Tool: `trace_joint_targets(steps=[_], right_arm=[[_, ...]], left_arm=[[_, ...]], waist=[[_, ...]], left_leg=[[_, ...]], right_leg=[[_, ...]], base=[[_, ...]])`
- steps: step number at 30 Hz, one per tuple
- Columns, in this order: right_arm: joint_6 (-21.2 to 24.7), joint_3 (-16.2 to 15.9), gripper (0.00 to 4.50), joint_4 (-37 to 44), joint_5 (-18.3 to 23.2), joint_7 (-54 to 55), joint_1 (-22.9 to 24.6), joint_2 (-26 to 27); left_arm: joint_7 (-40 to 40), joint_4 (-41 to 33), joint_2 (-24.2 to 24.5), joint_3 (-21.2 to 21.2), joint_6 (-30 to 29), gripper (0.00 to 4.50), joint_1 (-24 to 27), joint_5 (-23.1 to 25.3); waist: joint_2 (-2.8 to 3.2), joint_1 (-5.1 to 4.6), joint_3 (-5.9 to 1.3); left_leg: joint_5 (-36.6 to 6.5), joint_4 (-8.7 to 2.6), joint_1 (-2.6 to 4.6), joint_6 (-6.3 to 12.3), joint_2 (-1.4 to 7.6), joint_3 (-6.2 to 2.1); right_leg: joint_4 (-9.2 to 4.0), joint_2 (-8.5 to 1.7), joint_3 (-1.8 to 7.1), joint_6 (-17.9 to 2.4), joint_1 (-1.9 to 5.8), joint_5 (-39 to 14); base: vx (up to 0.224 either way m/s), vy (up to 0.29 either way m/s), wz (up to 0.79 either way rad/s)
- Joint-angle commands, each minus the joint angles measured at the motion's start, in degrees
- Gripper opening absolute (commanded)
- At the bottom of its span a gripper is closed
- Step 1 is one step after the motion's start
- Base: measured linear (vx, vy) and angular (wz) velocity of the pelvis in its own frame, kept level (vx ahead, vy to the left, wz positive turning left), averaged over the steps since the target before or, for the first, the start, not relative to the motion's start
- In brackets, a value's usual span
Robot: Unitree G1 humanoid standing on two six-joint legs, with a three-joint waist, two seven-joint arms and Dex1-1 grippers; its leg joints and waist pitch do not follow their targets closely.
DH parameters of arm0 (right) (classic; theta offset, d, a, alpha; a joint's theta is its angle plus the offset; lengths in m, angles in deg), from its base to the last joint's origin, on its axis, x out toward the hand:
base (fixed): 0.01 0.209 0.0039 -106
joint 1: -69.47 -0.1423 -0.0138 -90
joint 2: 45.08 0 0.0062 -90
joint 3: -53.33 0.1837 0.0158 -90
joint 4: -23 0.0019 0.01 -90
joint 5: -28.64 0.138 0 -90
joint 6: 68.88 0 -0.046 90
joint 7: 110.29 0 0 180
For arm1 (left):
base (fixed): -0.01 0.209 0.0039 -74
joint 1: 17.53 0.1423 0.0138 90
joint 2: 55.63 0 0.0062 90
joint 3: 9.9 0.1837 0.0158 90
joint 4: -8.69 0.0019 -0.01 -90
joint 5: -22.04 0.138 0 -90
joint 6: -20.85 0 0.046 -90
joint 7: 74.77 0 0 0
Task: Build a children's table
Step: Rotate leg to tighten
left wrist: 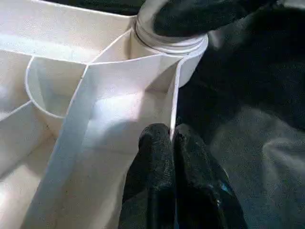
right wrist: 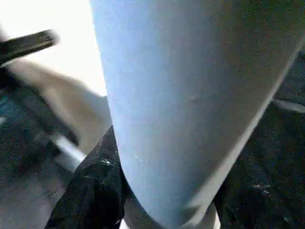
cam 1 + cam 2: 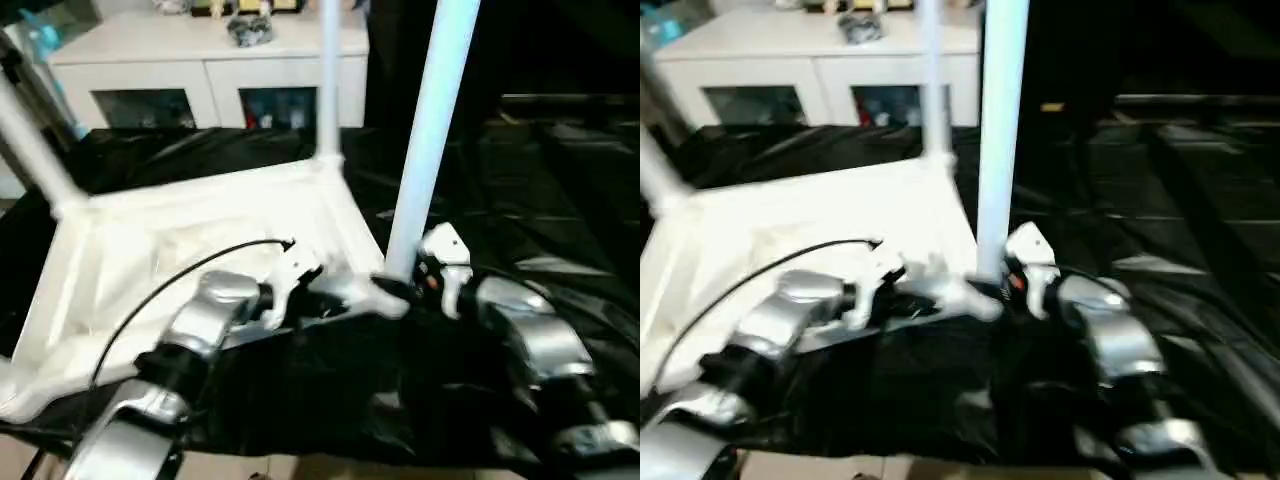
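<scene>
Gripping leg (image 3: 428,140): right hand (image 2: 162,200) | left hand (image 1: 172,143) closed on tabletop (image 3: 180,250) rim | leg top cut off

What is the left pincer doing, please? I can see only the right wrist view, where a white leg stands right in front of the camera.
Observer: The left pincer is shut on the thin side wall of the tabletop, close to the corner socket under your leg.
Operator: Thank you. Are any other legs standing?
Observer: Yes, two more: a far leg at the back corner and a left leg, which leans.
Operator: And what is behind the table?
Observer: A white cabinet with glass fronts.
</scene>
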Motion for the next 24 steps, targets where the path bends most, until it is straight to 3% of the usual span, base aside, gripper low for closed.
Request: trace_joint_targets(steps=[1, 4, 5, 6, 7, 8, 10, 11, 15, 17, 18, 22, 24], right_arm=[[3.9, -5.3, 1.96, -4.9, -0.6, 2.3, 2.6, 6.1], [3.9, -3.9, 1.96, -8.9, -1.9, 8.9, 0.3, 10.3], [3.1, -3.8, 1.96, -10.4, -2.3, 10.3, -0.8, 11.6], [2.5, -3.8, 1.96, -11.0, -2.6, 10.7, -1.1, 12.2], [1.7, -3.4, 1.96, -10.4, -1.7, 9.4, -1.3, 12.3], [1.2, -3.2, 2.66, -10.1, -1.0, 8.6, -1.4, 12.5], [1.3, -2.7, 2.66, -9.1, 0.5, 6.4, -1.5, 12.5], [1.8, -2.6, 2.76, -8.4, 1.0, 5.0, -1.5, 12.0], [1.6, -4.0, 3.17, -5.9, 1.0, -0.4, -0.9, 9.7], [0.9, -6.1, 3.17, -2.9, 1.4, -8.3, 0.2, 6.0], [0.9, -6.7, 3.17, -1.8, 1.9, -11.3, 0.6, 4.5], [1.6, -9.7, 3.17, 2.2, 3.4, -23.1, 1.7, -2.8], [1.8, -10.0, 3.17, 2.5, 3.4, -24.3, 1.8, -3.6]], left_arm=[[8.9, -0.1, -3.9, -3.2, 0.1, 0.0, -2.9, -1.3], [12.0, 0.0, -6.0, -3.7, -0.1, 0.0, -3.2, -1.1], [12.4, -0.1, -6.5, -3.7, 0.0, 0.0, -3.3, -1.0], [12.4, -0.1, -6.8, -3.6, 0.1, 0.0, -3.3, -0.9], [11.5, -0.6, -6.4, -3.3, 0.4, 0.0, -3.1, -0.8], [11.0, -1.0, -6.2, -3.0, 0.7, 0.0, -2.9, -0.7], [9.2, -1.9, -5.5, -2.5, 1.3, 0.0, -2.6, -0.9], [7.8, -2.6, -5.1, -2.3, 1.6, 0.0, -2.2, -1.2], [3.7, -4.5, -3.8, -1.5, 1.8, 0.0, -1.3, -2.1], [-1.0, -6.4, -2.3, -0.6, 1.9, 0.0, -0.2, -2.9], [-2.5, -6.9, -1.8, -0.2, 2.0, 0.0, 0.0, -3.2], [-9.0, -7.6, 1.2, 1.4, 2.0, 0.0, 0.6, -3.4], [-9.6, -7.6, 1.6, 1.5, 2.0, 0.0, 0.6, -3.5]], waist=[[-0.69, -0.51, -2.06], [-0.67, -1.57, -1.75], [-0.36, -1.85, -1.77], [-0.42, -2.99, -1.45], [-0.25, -3.01, -1.44], [0.02, -3.24, -1.43], [0.15, -3.48, -1.34], [0.07, -3.69, -1.28], [-0.13, -3.43, -1.42], [-0.39, -2.93, -1.7], [-0.46, -2.57, -1.97], [-0.5, -1.3, -2.43], [-0.54, -0.76, -2.54]], left_leg=[[-26.8, -5.12, 1.8, -2.23, 2.95, -2.83], [-30.8, -5.37, 1.85, -3.07, 2.78, -3.28], [-32.2, -5.28, 2.15, -3.35, 2.73, -3.45], [-36.6, -5.43, 2.39, -3.59, 2.49, -3.89], [-37.9, -5.58, 2.66, -3.64, 2.56, -4.01], [-40.0, -5.76, 3.14, -3.86, 2.69, -4.18], [-41.6, -6.02, 3.45, -4.03, 2.76, -4.33], [-42.5, -6.32, 3.11, -3.86, 2.78, -4.54], [-39.2, -6.25, 2.38, -3.02, 2.73, -4.39], [-34.7, -6.1, 2.04, -1.81, 2.81, -4.1], [-31.2, -6.25, 1.44, -0.79, 3.1, -3.92], [-21.9, -5.79, 1.09, 2.41, 3.32, -2.79], [-19.5, -5.61, 0.95, 3.36, 3.44, -2.58]], right_leg=[[-6.16, -3.81, 1.79, -8.0, 0.56, -32.6], [-6.65, -3.66, 1.25, -6.1, 0.22, -36.1], [-6.75, -3.68, 0.99, -5.9, 0.05, -37.0], [-7.54, -3.31, -0.22, -4.0, 0.3, -38.9], [-7.72, -3.26, -0.36, -3.5, 0.2, -39.2], [-7.86, -3.22, -0.3, -3.4, -0.14, -38.1], [-7.96, -3.11, -0.45, -3.9, -0.11, -36.1], [-7.83, -3.29, -0.52, -4.4, 0.36, -34.5], [-7.66, -4.15, 0.21, -5.0, 0.59, -34.8], [-7.41, -4.54, 0.8, -6.5, 0.77, -33.1], [-6.91, -4.49, 1.22, -7.9, 1.26, -28.8], [-5.74, -4.26, 1.54, -13.0, 1.79, -17.9], [-5.39, -4.16, 1.47, -13.6, 2.02, -15.7]], base=[[0.0, 0.0, 0.0], [0.0, 0.0, 0.0], [-0.054, 0.018, -0.09], [0.0, 0.0, 0.0], [0.0, 0.0, 0.0], [0.0, 0.0, 0.0], [0.0, 0.0, 0.0], [0.0, 0.0, 0.0], [0.0, 0.0, 0.0], [0.0, 0.0, 0.0], [0.0, 0.0, 0.0], [0.0, 0.0, 0.0], [0.053, -0.021, 0.05]])
